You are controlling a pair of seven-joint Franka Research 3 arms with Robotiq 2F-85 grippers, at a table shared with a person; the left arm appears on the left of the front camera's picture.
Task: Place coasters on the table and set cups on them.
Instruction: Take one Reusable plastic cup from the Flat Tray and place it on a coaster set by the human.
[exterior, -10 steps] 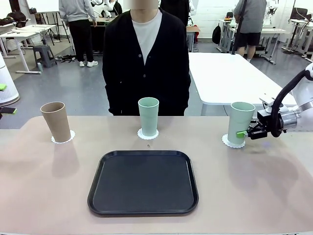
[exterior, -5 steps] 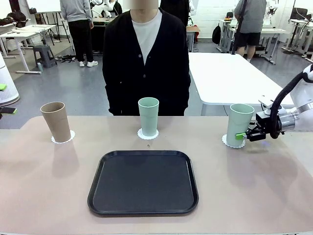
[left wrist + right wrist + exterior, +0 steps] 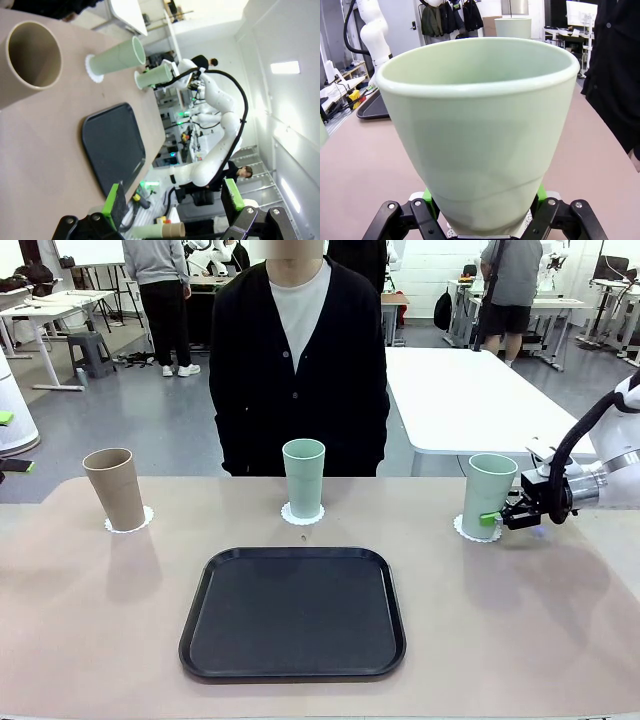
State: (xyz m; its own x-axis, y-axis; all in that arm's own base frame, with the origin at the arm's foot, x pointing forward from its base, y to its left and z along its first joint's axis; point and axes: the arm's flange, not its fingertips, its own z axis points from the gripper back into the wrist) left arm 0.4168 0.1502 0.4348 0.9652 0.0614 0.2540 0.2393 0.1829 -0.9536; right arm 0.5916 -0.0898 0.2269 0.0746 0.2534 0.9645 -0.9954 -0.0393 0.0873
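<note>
Front view, nearest edge: black tray [image 3: 292, 612] lies flat on beige table [image 3: 90, 640], centred btw the arms, nothing on it.

Behind tray, a row of three cups across the table, each upright on its own white coaster:
- Left: tan-brown cup [image 3: 114, 488] on coaster [image 3: 146, 519], well apart from tray.
- Middle: mint cup [image 3: 303, 478] on coaster [image 3: 286, 513], just beyond tray's far edge.
- Right: mint cup [image 3: 489, 495] on coaster [image 3: 464, 531], near table's right side.

Right gripper [image 3: 497, 516] comes in from picture right, level w/ lower part of the right mint cup. One green pad [image 3: 488, 518] shows against the cup wall. Right wrist view: that cup [image 3: 477, 135] sits btw the two fingers, green pads at both sides of its base, scalloped white edge visible under it. Looks clamped on the cup, base down on the coaster; whether pads press or merely touch, can't tell for sure.

Left wrist view: left gripper [image 3: 172, 200] held above table, fingers wide apart, nothing btw them. Past it, tray [image 3: 112, 147], then brown cup [image 3: 27, 55] close by, and the two mint cups [image 3: 120, 56] farther off.

Far side: person in dark cardigan [image 3: 298, 370] stands behind the middle cup, hands not on table. White table [image 3: 470, 395] behind, right.
</note>
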